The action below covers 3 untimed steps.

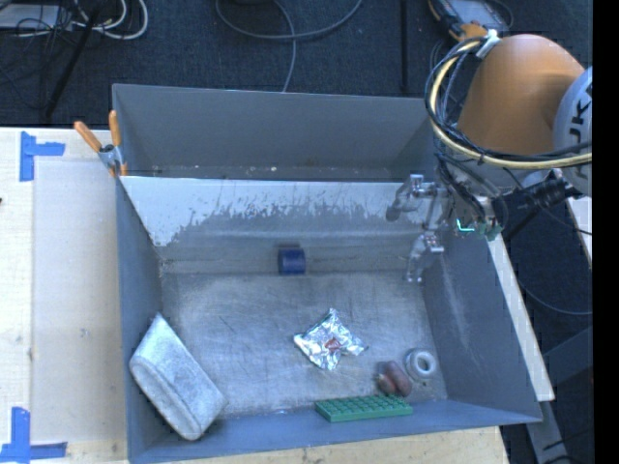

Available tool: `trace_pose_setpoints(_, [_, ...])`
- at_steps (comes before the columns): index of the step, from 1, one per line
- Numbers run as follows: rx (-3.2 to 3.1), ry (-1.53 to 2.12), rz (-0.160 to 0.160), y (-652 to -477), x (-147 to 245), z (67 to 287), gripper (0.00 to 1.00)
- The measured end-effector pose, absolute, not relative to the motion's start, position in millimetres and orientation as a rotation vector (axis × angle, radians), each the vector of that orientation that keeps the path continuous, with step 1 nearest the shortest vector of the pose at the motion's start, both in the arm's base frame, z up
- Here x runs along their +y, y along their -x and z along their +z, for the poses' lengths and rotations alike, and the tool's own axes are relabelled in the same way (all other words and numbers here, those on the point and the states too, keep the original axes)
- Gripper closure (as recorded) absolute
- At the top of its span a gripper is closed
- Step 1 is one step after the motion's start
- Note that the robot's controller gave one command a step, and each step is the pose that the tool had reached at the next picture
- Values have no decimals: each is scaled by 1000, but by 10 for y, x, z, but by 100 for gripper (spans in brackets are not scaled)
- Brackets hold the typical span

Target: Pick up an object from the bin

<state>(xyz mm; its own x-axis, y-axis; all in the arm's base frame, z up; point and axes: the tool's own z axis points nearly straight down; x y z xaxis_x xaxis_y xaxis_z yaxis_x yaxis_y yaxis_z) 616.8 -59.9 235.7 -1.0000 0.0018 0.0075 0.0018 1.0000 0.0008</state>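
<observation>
My gripper [414,230] hangs by the bin's right wall, near the back right corner and above the floor. Its two metal fingers stand apart, open, with nothing between them. The nearest loose thing is a small blue block [291,259] to its left, at the foot of the back wall. A crumpled silver foil wrapper [329,341] lies mid-floor, below and left of the gripper. Close to the front right corner sit a small white ring [422,362] and a brownish lump [392,380], almost straight below the gripper.
A flat green studded brick [364,409] lies along the front wall. A grey padded block [176,378] rests slanted in the front left corner. The arm with its orange cover and cables comes in over the right rim.
</observation>
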Motion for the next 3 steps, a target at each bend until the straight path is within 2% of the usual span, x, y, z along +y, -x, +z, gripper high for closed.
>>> trace_pose_setpoints(1, [-3124, -223, -5, -5766, 232, 977, 0])
trace_pose_setpoints(2, [-3132, -401, 0, -5471, 227, 750, 0])
trace_pose_setpoints(3, [-3119, -402, 2, -5451, 219, 754, 100])
